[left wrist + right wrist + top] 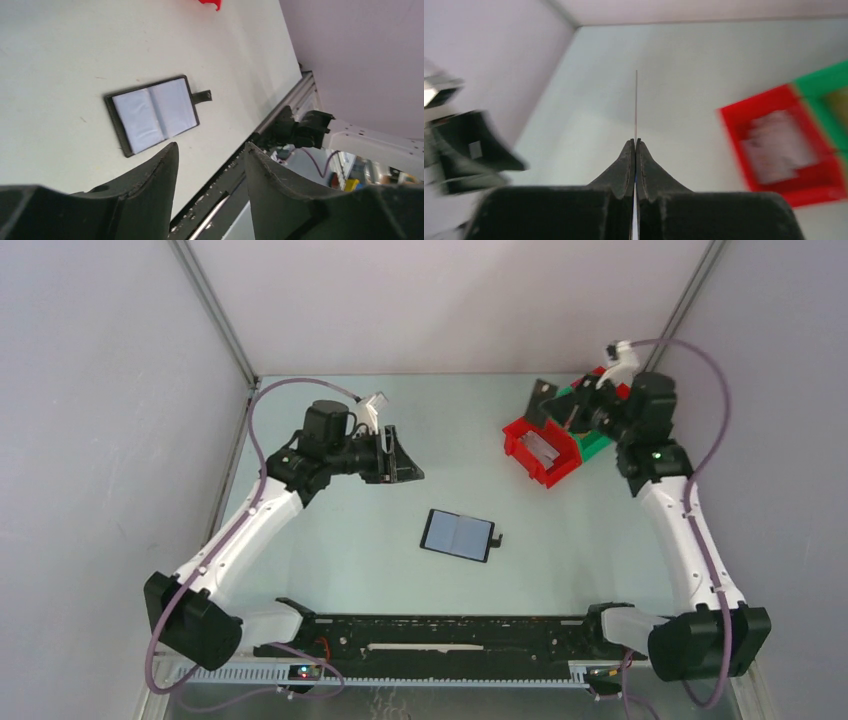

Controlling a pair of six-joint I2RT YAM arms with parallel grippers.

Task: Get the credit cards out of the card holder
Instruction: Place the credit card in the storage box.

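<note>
Card holder [458, 534] open on desk [350, 560], left jaws released at 10 o'clock, my right jaws clenched on credit card [636, 100] at 2 o'clock.

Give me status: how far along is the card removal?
Done: pale cards lie in the red bin. In hand: right gripper is shut on a thin card seen edge-on, near that bin. To do: dropping it; the card holder lies open, pale panels showing, so remaining cards cannot be ruled out. Left gripper open, empty.
</note>
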